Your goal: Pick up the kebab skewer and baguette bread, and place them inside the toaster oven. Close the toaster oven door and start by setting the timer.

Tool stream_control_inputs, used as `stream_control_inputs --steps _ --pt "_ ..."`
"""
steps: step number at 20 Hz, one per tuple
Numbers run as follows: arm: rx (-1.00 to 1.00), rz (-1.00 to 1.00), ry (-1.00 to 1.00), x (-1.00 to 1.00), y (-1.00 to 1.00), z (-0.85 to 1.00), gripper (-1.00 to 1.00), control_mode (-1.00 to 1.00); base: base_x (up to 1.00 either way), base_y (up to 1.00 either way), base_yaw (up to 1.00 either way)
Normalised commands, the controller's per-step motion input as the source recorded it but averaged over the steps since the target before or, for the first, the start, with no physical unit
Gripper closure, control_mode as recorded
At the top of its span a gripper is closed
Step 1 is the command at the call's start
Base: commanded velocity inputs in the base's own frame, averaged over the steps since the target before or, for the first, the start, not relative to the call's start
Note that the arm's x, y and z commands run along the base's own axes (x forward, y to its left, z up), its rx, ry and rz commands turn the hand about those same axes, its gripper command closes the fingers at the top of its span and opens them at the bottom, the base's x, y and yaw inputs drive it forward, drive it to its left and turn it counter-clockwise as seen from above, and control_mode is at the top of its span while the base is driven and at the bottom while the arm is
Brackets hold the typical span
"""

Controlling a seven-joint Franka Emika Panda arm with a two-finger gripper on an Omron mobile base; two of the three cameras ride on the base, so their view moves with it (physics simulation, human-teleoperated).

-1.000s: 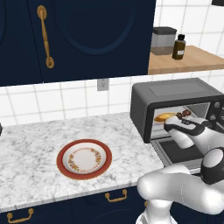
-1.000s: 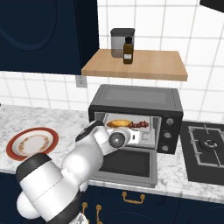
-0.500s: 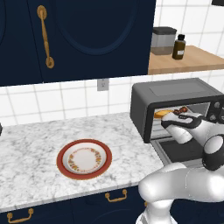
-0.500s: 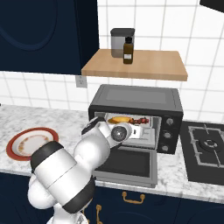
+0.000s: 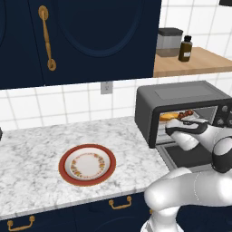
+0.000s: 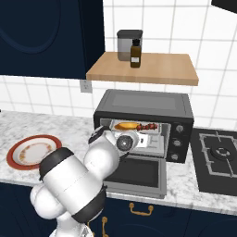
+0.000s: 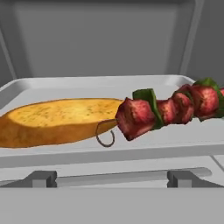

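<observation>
Hand view: baguette bread (image 7: pixel 57 120) and kebab skewer (image 7: pixel 168 109) lie released; tool, spread wide, has withdrawn slightly.

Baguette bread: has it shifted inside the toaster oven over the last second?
Yes. In both base views the baguette bread lies deeper in than before, on the tray, left of the kebab skewer, inside the toaster oven.

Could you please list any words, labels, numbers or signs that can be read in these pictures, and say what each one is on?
None can be read.
The brown bottle on the shelf: no legible label.
The toaster oven knob panel: any markings too small to read.
The plate: only a decorative pattern, no lettering.
</observation>
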Motion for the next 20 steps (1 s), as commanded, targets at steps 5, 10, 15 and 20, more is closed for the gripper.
stream_control_inputs --steps 5,10,15,20 --pt "0.00 0.00 0.01 -0.65 -0.29 0.16 -1.00 -1.00 0.00 0.00 0.00" --pt "0.00 0.00 0.11 -0.61 -0.25 0.37 -1.00 -1.00 0.00 0.00 0.00" --pt "0.00 0.00 0.20 -0.56 -0.34 0.56 -1.00 -1.00 0.00 0.00 0.00" --pt "0.00 0.00 0.18 -0.72 -0.73 0.26 -1.00 -1.00 0.00 0.00 0.00"
